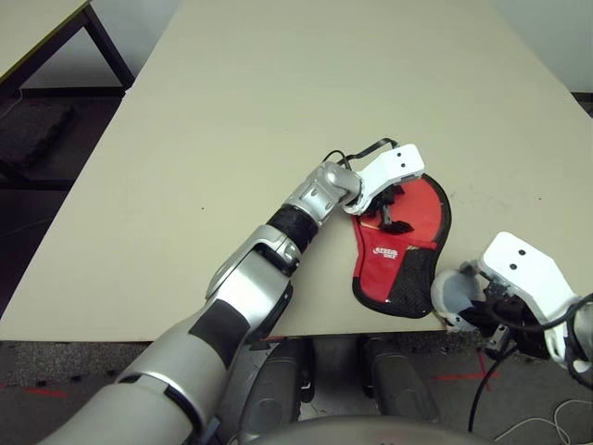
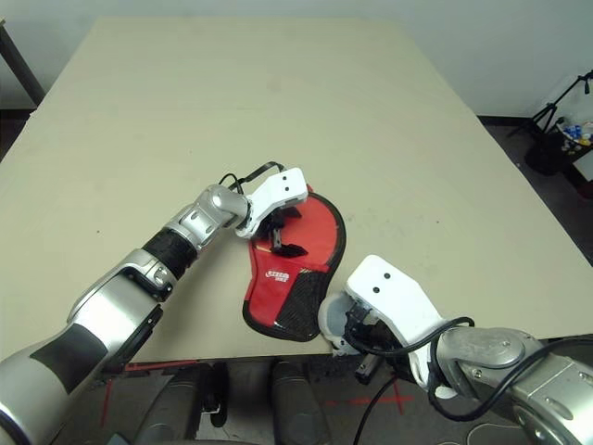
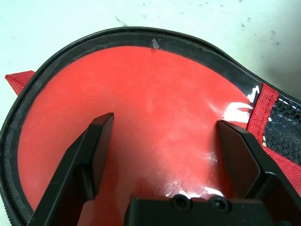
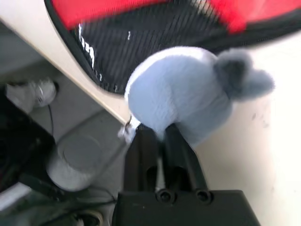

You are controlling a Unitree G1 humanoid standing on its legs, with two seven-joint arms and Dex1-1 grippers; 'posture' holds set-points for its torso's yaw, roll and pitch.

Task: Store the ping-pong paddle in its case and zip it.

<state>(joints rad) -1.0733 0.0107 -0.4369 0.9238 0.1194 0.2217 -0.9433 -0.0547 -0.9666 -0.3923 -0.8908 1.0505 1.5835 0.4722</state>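
The red case (image 1: 397, 269) lies flat at the table's front edge, its black mesh pocket and white logo toward me. Inside its black zipper edging the ping-pong paddle's glossy red face (image 3: 155, 108) shows; the handle is hidden. My left gripper (image 3: 164, 121) hovers open just over that red face, one finger on each side, with nothing between them. My right gripper (image 4: 157, 134) hangs at the table's front edge to the right of the case, shut on a small grey round plush toy (image 4: 178, 99).
The beige table (image 1: 278, 111) stretches wide behind the case. The case's mesh end (image 2: 295, 311) and the grey toy are close to the front edge. A second table (image 1: 37, 28) stands far left, and a tripod (image 2: 563, 111) far right.
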